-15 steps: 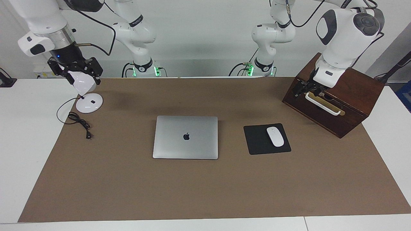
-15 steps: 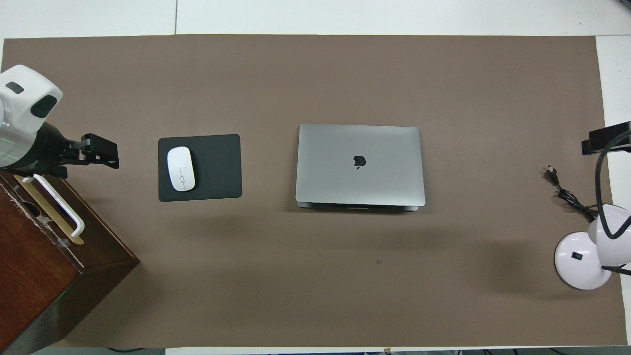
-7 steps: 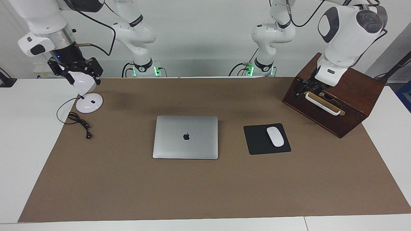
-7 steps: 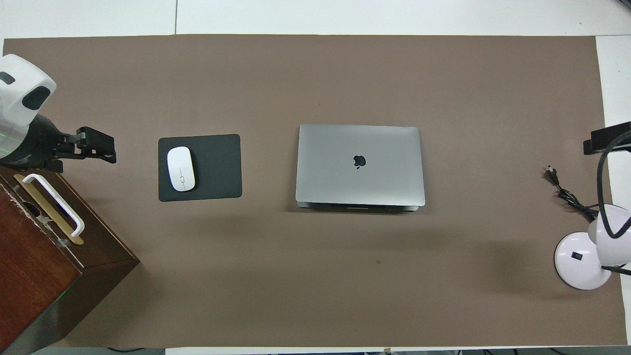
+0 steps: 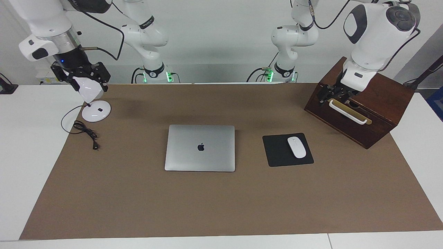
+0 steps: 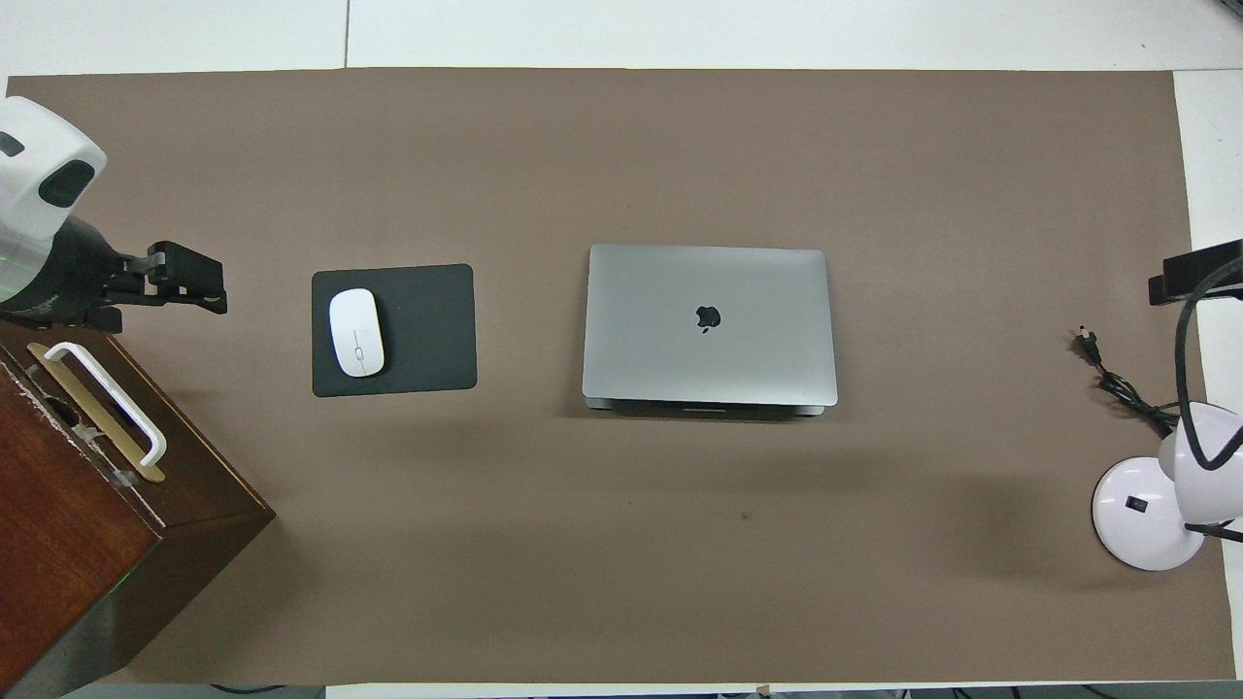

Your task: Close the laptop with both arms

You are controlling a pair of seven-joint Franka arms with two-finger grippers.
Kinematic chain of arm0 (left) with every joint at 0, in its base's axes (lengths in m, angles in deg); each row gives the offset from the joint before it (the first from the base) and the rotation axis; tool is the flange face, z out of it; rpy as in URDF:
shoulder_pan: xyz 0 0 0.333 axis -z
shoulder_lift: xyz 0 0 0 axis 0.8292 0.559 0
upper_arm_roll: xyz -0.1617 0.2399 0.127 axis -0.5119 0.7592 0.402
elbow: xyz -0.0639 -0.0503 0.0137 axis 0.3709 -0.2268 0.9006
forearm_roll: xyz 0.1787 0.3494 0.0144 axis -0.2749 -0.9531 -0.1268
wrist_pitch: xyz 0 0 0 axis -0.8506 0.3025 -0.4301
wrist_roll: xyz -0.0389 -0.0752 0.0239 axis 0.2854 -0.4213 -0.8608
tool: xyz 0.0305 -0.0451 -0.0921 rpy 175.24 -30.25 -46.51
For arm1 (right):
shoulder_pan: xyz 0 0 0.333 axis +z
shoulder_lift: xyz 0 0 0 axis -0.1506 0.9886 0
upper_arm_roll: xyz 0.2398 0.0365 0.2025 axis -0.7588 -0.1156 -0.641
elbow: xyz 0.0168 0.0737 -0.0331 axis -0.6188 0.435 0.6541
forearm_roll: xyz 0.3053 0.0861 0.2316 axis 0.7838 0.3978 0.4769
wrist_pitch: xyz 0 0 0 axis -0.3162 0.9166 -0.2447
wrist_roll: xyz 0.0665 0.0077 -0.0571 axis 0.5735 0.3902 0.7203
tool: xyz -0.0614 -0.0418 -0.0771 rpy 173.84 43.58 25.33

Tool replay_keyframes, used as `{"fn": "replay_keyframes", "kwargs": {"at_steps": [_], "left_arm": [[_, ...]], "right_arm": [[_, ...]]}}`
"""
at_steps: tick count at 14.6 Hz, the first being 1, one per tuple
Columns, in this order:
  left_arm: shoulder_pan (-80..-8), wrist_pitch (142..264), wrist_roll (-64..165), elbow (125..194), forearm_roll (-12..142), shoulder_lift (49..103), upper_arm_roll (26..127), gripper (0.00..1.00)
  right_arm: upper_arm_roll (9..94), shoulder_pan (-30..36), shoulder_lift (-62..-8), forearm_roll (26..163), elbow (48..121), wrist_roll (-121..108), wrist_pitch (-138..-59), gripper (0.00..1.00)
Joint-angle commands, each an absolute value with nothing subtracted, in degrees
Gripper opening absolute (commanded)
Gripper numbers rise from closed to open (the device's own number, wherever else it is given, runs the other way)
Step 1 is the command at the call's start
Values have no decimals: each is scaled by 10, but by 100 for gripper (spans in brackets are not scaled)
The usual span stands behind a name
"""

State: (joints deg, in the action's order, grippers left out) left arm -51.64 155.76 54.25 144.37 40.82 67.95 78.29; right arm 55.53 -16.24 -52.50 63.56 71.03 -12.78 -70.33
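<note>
The laptop [image 5: 200,148] stands slightly open on the desk [image 5: 138,207]; both arms clear, left gripper [image 5: 331,94] and right gripper [image 5: 81,74] jaws apart, empty.

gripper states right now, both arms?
Left gripper: open, empty, over the wooden box.
Right gripper: open, empty, over the lamp.

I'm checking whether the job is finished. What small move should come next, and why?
Probably one on the laptop: its lid is still partly raised. The left pincer over the wooden box and the right pincer by the lamp could move in to press it shut.
</note>
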Motion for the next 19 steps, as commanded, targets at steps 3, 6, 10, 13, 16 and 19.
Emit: {"fn": "replay_keyframes", "kwargs": {"at_steps": [3,6,10,13,16,19], "left_arm": [[-512,1542,549,1424,404,689,787,100],[-512,1542,550,1424,404,689,788,100],[-512,1541,558,1424,404,689,788,100],[-512,1542,558,1424,404,689,788,100],[-512,1543,558,1425,404,689,788,100],[-512,1543,558,1425,404,689,788,100]], "right_arm": [[572,-153,-527,630,713,-116,-711,100],[572,-153,-527,630,715,-116,-712,100],[572,-153,-529,631,719,-116,-710,100],[572,-153,-529,630,720,-116,-708,100],[572,-153,-529,631,720,-116,-706,100],[572,-153,-530,631,721,-116,-706,100]]}}
